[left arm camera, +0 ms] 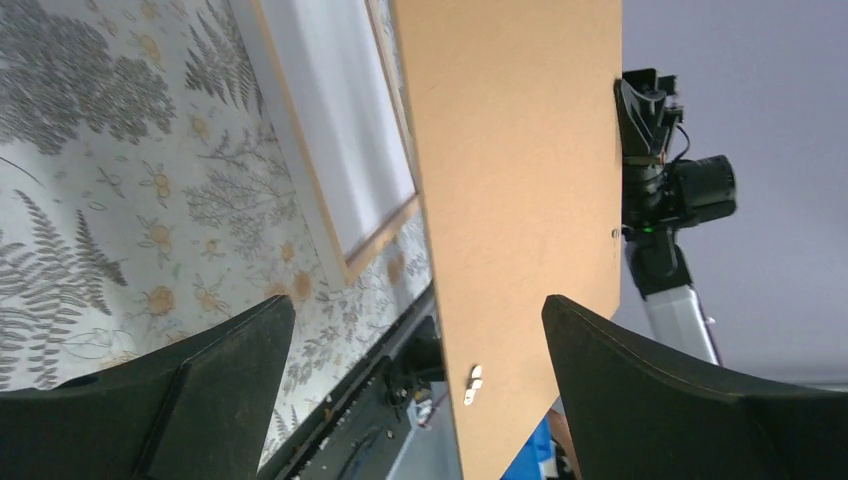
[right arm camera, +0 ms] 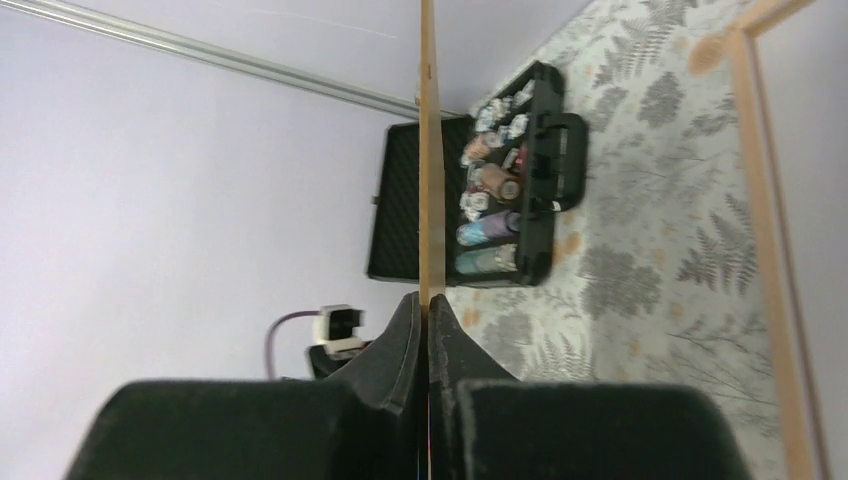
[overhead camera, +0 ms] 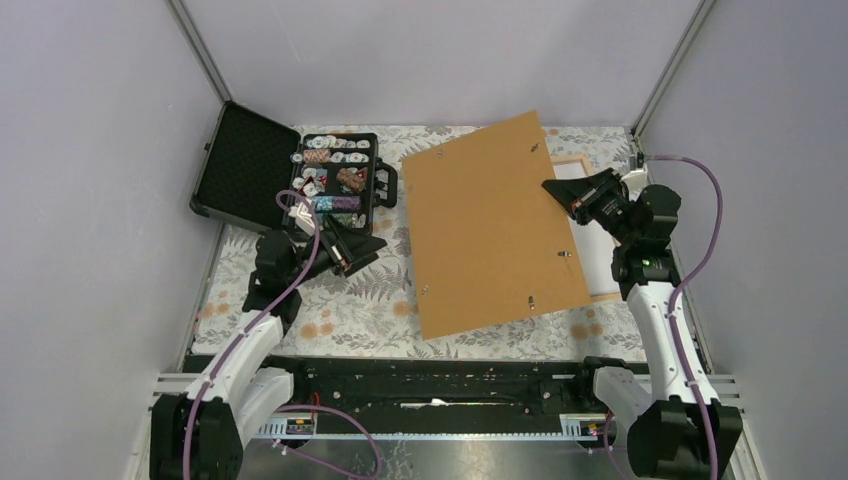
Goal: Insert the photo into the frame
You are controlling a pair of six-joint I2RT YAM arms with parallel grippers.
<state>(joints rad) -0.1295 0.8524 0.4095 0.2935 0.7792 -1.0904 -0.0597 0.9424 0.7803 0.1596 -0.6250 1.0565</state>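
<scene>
Beneath the backing board, most of the frame hides.

From behind, the top camera is overlooking the whole worktop. Both wrist cameras are peering close past their jaws, sharing backing board and frame.

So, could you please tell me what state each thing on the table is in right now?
Backing board: raised, clamped by one edge.
Right gripper: shut on the backing board.
Left gripper: open, empty.
Frame: lying flat, open-backed, partly beneath the board.
Photo: apparently white side up inside the frame.
Chip case: lid open.
</scene>
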